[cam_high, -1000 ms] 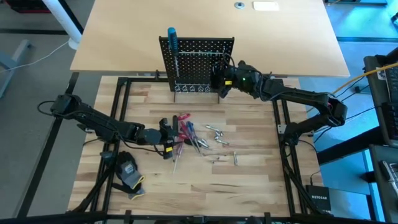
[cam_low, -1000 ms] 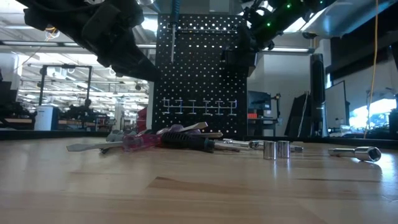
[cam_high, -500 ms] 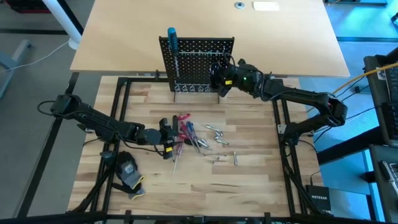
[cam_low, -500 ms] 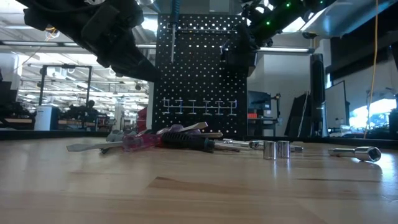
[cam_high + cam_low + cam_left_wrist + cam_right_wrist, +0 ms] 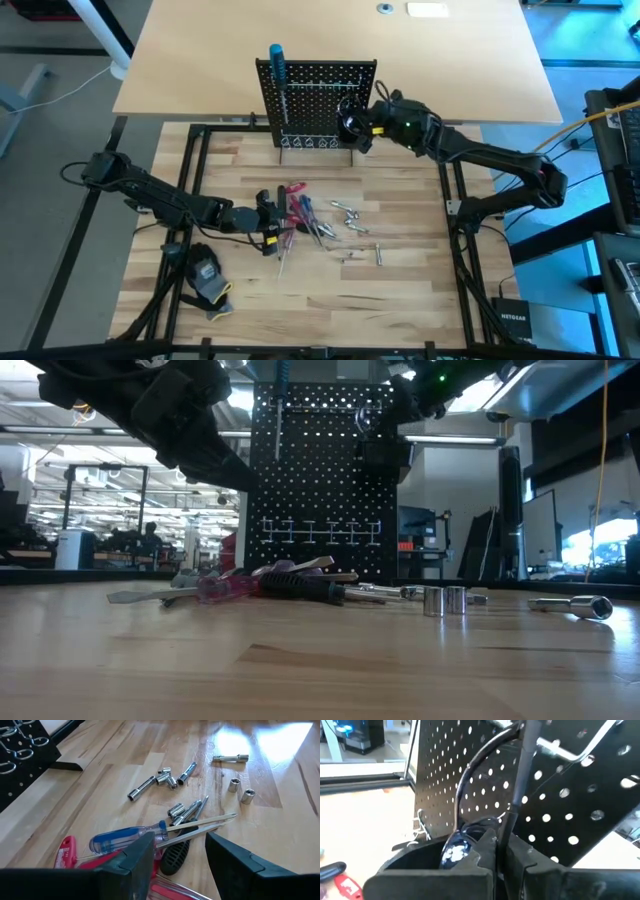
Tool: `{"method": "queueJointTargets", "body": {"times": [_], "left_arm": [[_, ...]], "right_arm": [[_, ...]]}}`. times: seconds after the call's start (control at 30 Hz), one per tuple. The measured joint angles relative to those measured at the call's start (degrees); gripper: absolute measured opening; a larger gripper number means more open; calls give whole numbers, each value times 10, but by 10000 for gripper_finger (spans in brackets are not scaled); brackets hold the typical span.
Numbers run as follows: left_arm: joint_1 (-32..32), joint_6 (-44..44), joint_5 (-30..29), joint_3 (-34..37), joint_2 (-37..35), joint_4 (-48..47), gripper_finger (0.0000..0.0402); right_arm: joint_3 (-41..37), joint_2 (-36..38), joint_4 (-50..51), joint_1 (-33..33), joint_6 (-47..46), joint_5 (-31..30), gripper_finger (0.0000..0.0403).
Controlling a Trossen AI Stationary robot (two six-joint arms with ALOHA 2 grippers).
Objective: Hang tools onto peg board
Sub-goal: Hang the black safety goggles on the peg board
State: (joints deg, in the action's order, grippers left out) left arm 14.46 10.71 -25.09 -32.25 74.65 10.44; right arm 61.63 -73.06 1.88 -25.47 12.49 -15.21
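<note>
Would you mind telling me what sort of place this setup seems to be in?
Probably a robotics lab or workshop: a peg board stands on a framed wooden table, hand tools lie scattered on it, and the low view shows shelving and equipment behind.

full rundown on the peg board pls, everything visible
The peg board is a small black metal panel full of round holes, standing upright at the far edge of the wooden work table. A blue-handled screwdriver hangs near its left edge, handle poking above the top. A row of wire hooks runs across its lower part. The right pincer is shut at its right side, by a small black bin mounted there. The remaining tools lie on the table in front.
</note>
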Motion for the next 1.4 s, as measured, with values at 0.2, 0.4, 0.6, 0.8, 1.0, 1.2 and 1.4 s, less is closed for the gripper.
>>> {"method": "queueJointTargets", "body": {"times": [0.2, 0.4, 0.6, 0.8, 1.0, 1.2, 1.4], "left_arm": [[0, -2, -1, 0, 0, 0, 168], [0, -1, -1, 0, 0, 0, 168], [0, 0, -1, 0, 0, 0, 168], [0, 0, -1, 0, 0, 0, 168], [0, 4, -1, 0, 0, 1, 168], [0, -20, -1, -11, 0, 77, 168], [-10, -81, -4, -73, 0, 146, 168]], "right_arm": [[0, 7, -31, 0, 0, 53, 9], [0, 7, -35, 0, 0, 62, 17], [0, 7, -36, 0, 0, 105, 8], [0, 8, -32, 0, 0, 135, 16], [0, 39, -28, 0, -1, 161, 10], [0, 75, -15, 13, -24, 246, 12], [1, 81, -14, 93, -31, 269, 13]]}}
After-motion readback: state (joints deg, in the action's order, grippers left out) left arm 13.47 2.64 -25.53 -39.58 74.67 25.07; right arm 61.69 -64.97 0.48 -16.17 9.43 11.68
